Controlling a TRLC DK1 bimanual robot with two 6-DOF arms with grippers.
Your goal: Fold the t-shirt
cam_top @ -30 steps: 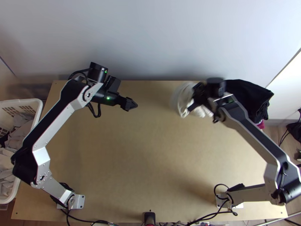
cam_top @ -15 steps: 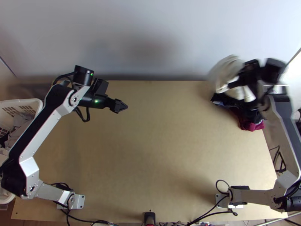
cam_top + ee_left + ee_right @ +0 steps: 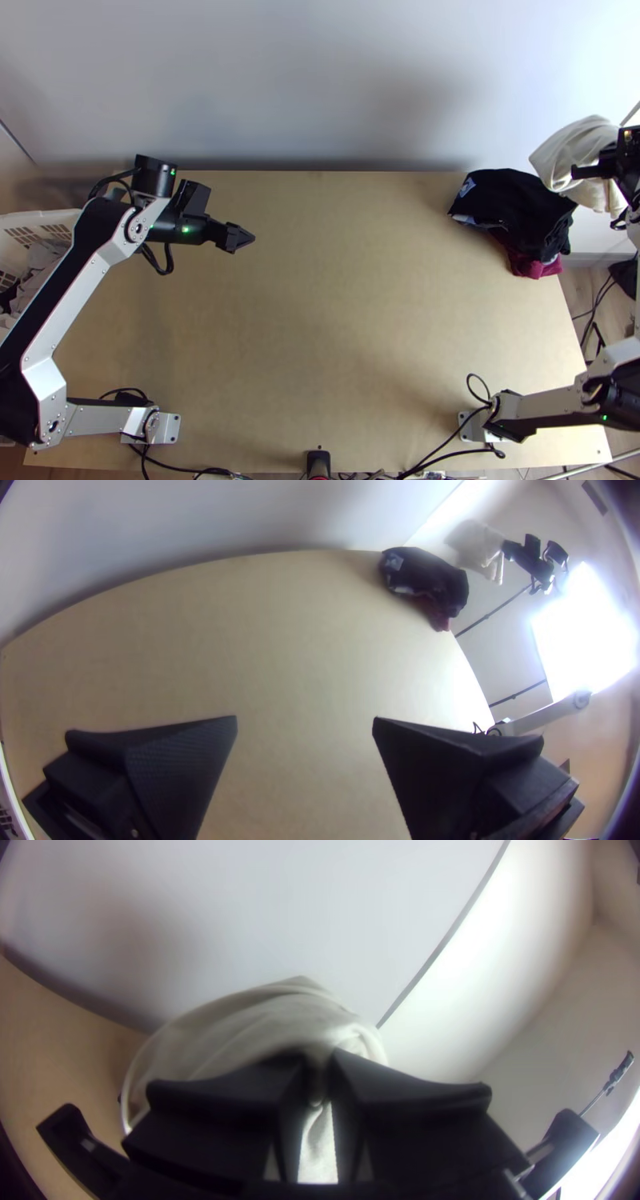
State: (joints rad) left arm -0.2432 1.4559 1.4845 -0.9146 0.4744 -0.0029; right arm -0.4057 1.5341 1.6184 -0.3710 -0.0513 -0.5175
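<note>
and there's the right gripper (image 3: 594,170), out beyond the far right corner of the table (image 3: 320,336), clamped firmly on the pale cream t-shirt (image 3: 578,152)! the right wrist view gives the close-up: the right gripper (image 3: 321,1067) has the cloth pinched between its two black fingers, gathered tight at the grip, opening into a loose, rounded fold on one side, with a strip hanging down between the fingers. bunched, this one, rather than spread; which part of the shirt is caught, nobody can tell from here. it hangs off the tabletop, just beside the clothes pile at the far right, and whether the two touch is hard to call.

that pile sits right in the far right corner: black cloth (image 3: 520,200) on top, folded into a rough stack, with dark red cloth (image 3: 534,266) poking out underneath on the near side.

over to the left gripper (image 3: 240,238), in the far left part of the scene above the wood, well apart from the shirt. the left wrist view settles its state: fingers wide apart, nothing between them.

out on the left flank, the white basket (image 3: 62,214) stands beside the table's edge, with pale grey cloth (image 3: 42,272) heaped inside.
</note>
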